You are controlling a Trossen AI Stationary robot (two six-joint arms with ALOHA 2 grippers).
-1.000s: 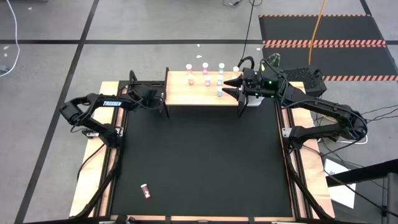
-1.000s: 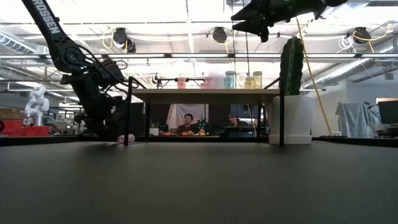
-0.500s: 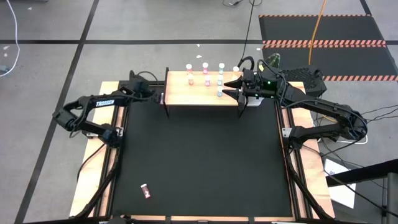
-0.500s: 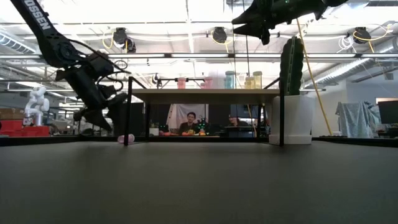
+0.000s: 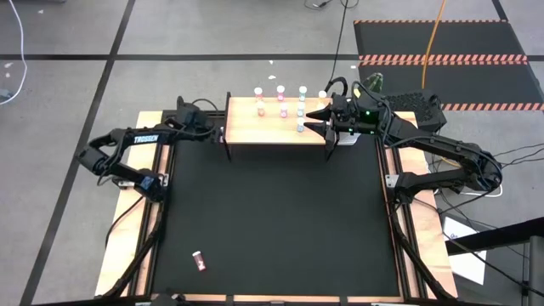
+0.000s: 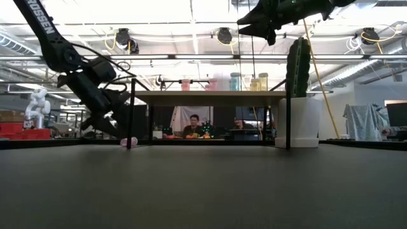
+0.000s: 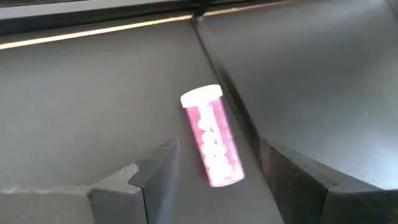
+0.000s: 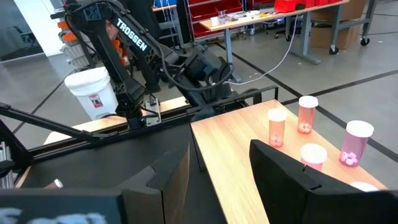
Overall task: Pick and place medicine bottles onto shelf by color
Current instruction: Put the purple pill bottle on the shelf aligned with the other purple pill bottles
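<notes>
left gripper low at the mat's far left corner, just beside the shelf's left end, fingers spread wide with nothing clamped; between them a pink bottle lying on its side on the black mat, white cap pointing away from the wrist, touching neither finger. same bottle seen from table height as a small pink spot at the foot of the shelf's left leg, under the left gripper

right gripper held above the right end of the shelf, fingers parted and empty, clear of the bottles on the shelf that stand upright in rows on the light-wood top, pink ones toward the left, paler ones toward the right. cactus pot just past the shelf's right end

one more pink bottle lying far off near the mat's front left corner, well apart from both arms
</notes>
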